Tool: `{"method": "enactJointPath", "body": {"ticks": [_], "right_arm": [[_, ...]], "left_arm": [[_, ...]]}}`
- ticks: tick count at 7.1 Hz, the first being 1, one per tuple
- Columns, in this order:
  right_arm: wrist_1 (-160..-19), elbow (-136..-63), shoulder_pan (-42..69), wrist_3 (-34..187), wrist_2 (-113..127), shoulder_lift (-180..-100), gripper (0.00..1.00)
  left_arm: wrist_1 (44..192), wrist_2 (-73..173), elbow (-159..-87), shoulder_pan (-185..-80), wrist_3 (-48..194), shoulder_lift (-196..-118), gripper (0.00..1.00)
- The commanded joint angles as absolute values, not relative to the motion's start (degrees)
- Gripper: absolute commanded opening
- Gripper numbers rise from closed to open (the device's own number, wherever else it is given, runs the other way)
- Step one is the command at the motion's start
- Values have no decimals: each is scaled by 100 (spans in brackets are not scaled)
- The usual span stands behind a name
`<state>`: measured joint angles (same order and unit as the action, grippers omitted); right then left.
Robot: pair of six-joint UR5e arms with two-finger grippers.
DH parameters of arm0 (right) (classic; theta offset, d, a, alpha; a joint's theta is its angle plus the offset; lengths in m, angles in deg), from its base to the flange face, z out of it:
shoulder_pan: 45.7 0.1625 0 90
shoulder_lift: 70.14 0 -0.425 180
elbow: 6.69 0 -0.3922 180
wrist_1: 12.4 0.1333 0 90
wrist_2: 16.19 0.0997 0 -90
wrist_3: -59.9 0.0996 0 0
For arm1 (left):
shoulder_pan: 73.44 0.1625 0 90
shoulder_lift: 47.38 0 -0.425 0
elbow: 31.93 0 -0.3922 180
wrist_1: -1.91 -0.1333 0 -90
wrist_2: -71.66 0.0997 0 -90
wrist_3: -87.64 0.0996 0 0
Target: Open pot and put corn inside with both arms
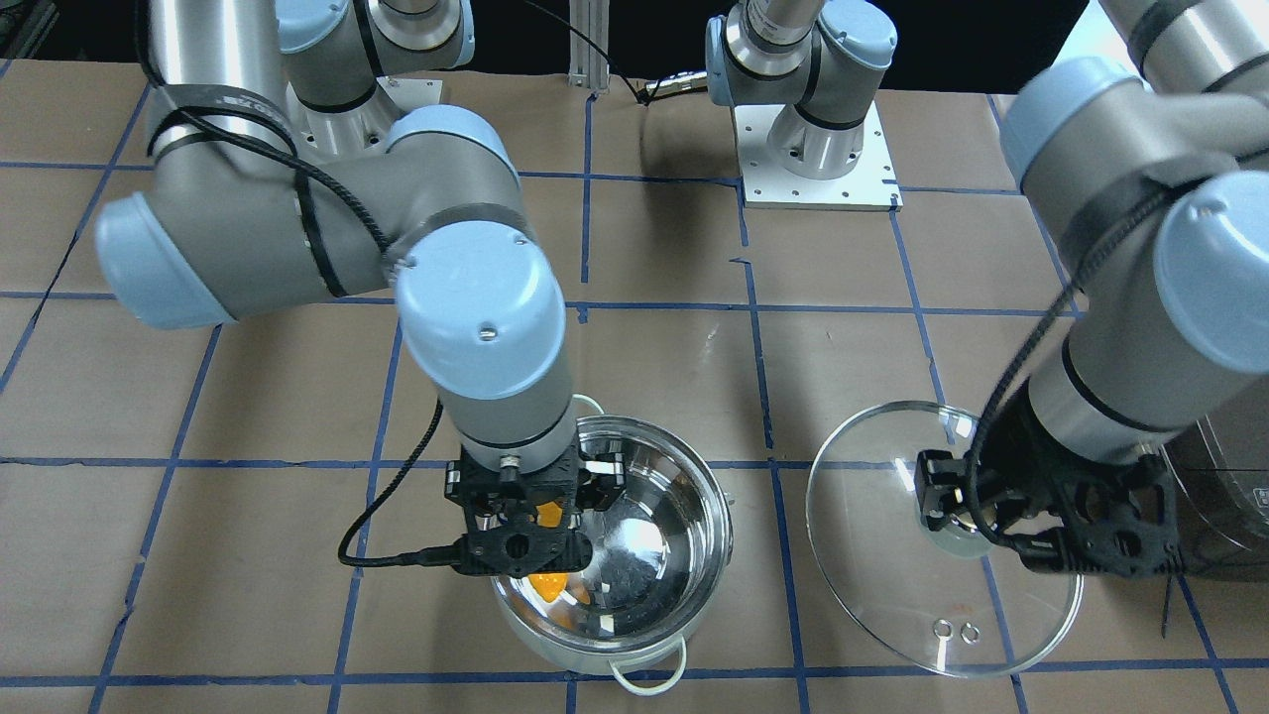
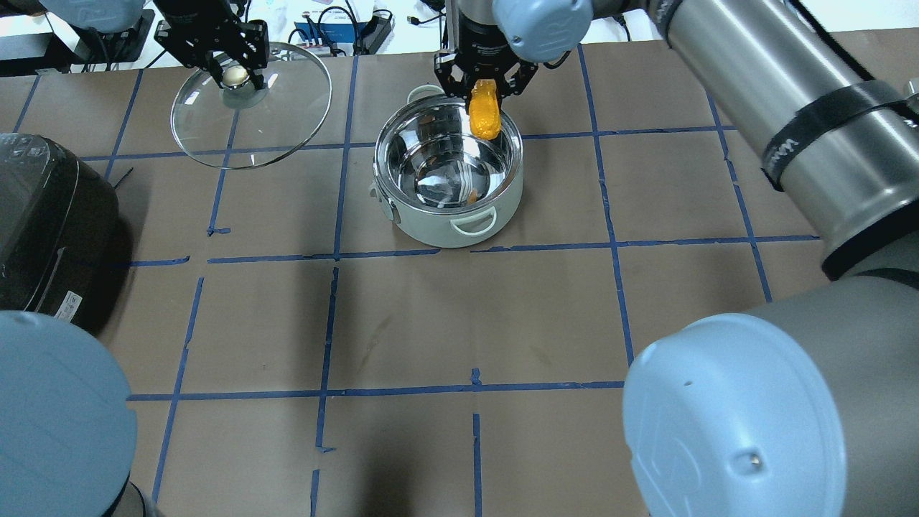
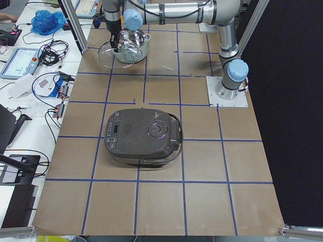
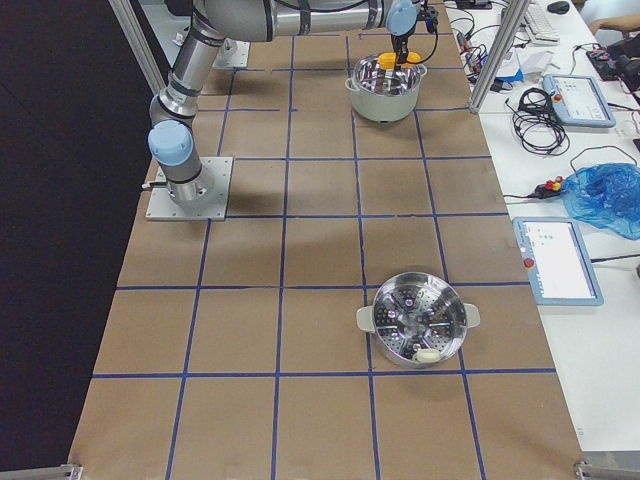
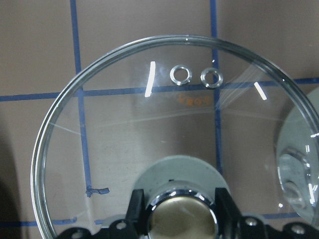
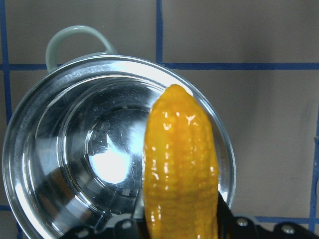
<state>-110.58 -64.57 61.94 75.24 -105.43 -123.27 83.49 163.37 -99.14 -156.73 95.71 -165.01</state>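
On the left, the left gripper (image 2: 235, 70) is clamped on the knob (image 2: 234, 76) of the glass lid (image 2: 280, 126), holding it aside and clear of the open stainless-steel pot (image 2: 431, 228). Over the pot's far-right rim, the right gripper (image 2: 486, 92) pinches the corn (image 2: 485, 115), its long axis near level and its ends out on both sides. The opening lies below and slightly toward the robot, so a small inward shift before release looks wise.

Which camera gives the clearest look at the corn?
The right wrist-mounted view: the corn fills the frame, kernels sharp, above the pot. Overhead shows it small, in the right gripper. The front-facing view hides most of it behind that gripper. Side views show a speck; the left wrist none.
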Motion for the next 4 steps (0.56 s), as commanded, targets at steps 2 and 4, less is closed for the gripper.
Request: {"method": "enactJointPath", "body": {"ticks": [2, 4], "right_arm": [[-11479, -6241, 6512, 7669, -10602, -11648, 9], [-11471, -6486, 6565, 7704, -10593, -11453, 11]], "left_arm": [[8040, 16325, -10118, -15413, 9696, -17392, 0], [7209, 16255, -10101, -15412, 9626, -17901, 0]]}}
